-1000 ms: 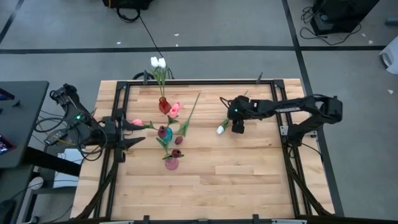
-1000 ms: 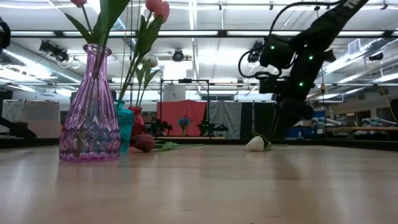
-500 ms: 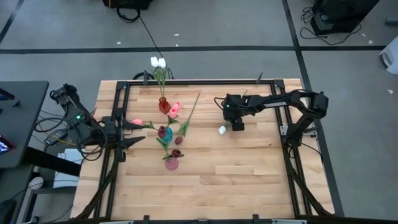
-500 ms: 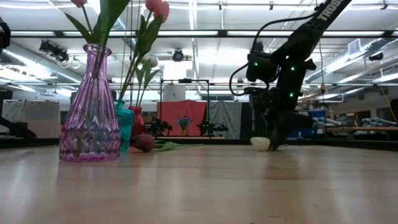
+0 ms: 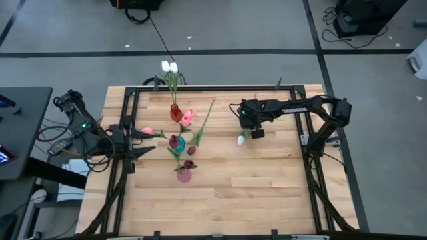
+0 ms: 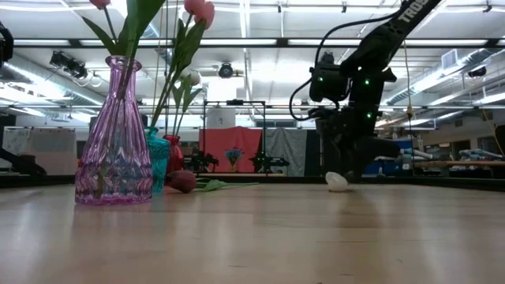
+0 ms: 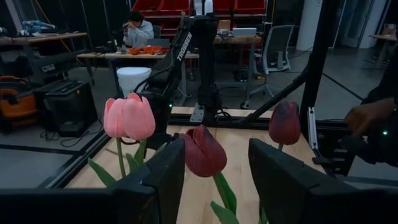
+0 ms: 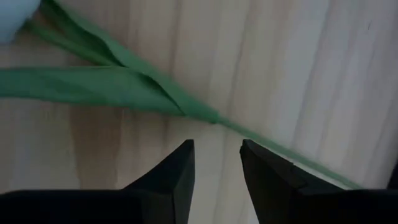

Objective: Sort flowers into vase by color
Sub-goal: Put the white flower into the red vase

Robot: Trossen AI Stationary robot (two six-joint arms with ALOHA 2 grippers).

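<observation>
Tabletop (image 5: 267, 193): right pincer (image 5: 256, 133) now lower, narrowed over white tulip (image 5: 241, 140).

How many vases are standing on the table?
3, in a row left of the table's middle: the red vase farthest back, the teal vase in the middle, the pink vase nearest the front. None looks hidden.
</observation>
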